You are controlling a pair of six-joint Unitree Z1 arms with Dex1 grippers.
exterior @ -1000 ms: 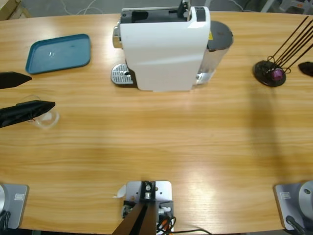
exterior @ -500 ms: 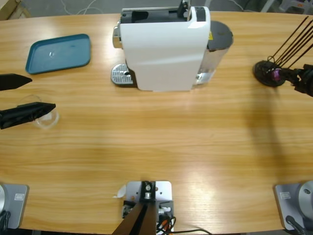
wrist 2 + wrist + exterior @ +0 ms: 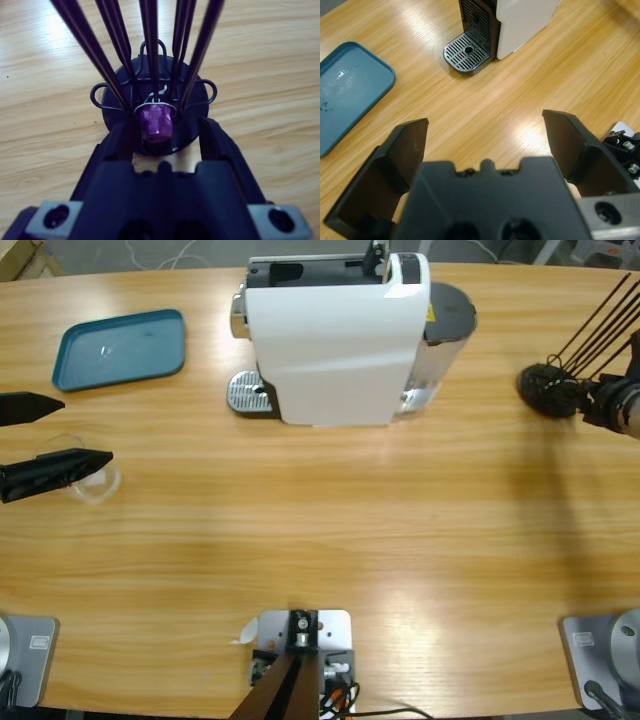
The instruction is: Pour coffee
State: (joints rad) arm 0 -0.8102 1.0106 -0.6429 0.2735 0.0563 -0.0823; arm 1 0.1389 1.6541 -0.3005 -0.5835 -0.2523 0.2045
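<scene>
1. Right hand (image 3: 161, 131) – jaws parted, one on each side of the purple capsule (image 3: 155, 122), which sits low in the black wire rack (image 3: 155, 107); not yet clenched on it.
2. The capsule lies straight ahead of this hand, rack rods rising close around it – the likeliest snag on withdrawal.
3. Left hand (image 3: 62, 436) – wide apart, holding nothing, over a clear glass (image 3: 92, 480) at the bench's (image 3: 330, 530) left end.
4. Machine (image 3: 335, 335) with drip grate (image 3: 250, 395) stands mid-bench, well apart from both hands; blue tray (image 3: 122, 348) near the left hand.
5. No coffee visible yet.
</scene>
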